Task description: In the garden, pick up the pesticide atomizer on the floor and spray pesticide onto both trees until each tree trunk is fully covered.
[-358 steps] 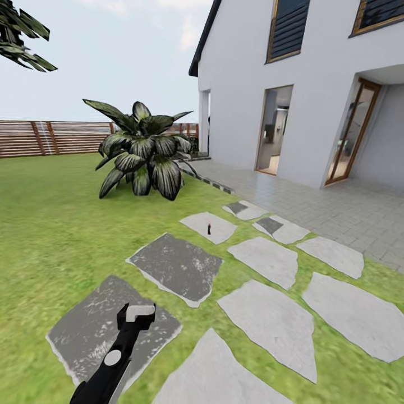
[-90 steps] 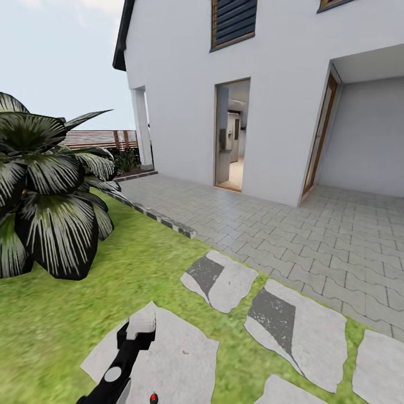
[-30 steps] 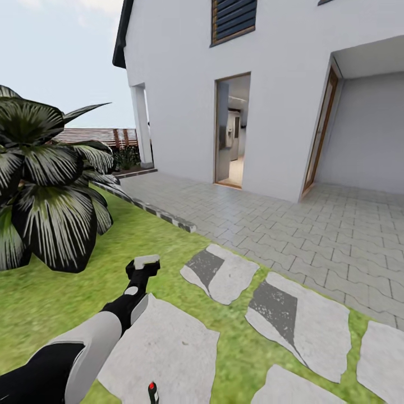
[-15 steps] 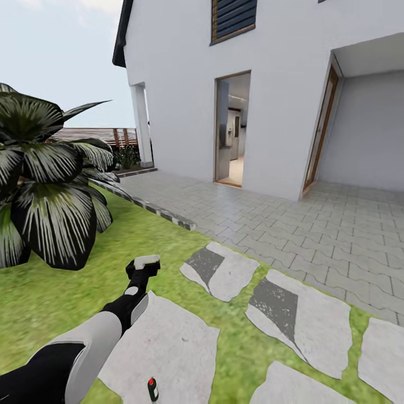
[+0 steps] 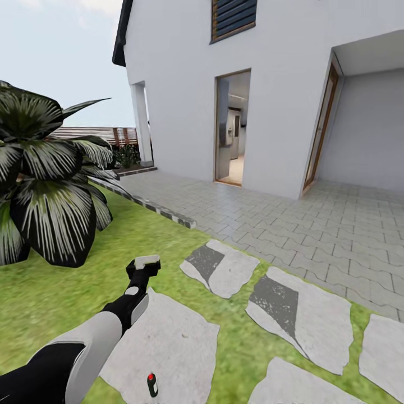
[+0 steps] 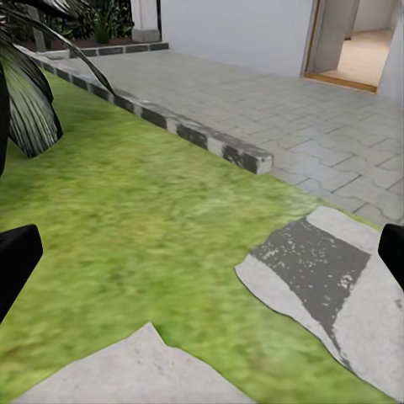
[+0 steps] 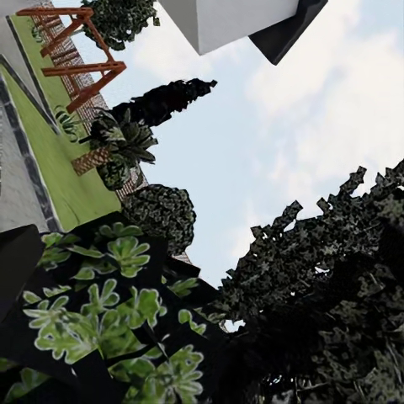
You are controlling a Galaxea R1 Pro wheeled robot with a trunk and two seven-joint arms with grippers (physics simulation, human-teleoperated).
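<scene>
While your left gripper (image 5: 147, 262) hangs over the grass (image 5: 50, 292) with its jaws apart and empty, the atomizer (image 5: 152, 385) stands upright on the slab (image 5: 168, 342) well behind it, close to your base. It's tiny, dark-bodied, with a red dot on top. Your right gripper's jaws I cannot tell: its wrist view gives foliage (image 7: 109, 337) and sky

Pesticide atomizer (image 5: 152, 385): upright on the nearest stepping stone (image 5: 163, 348), at its near edge. Left gripper (image 5: 144, 266): above the lawn (image 5: 67, 292) beyond that stone's far edge. Palm-like plant (image 5: 42, 179): left, on lawn. Paved patio (image 5: 292, 219) and house (image 5: 252, 84): behind, right.
</scene>
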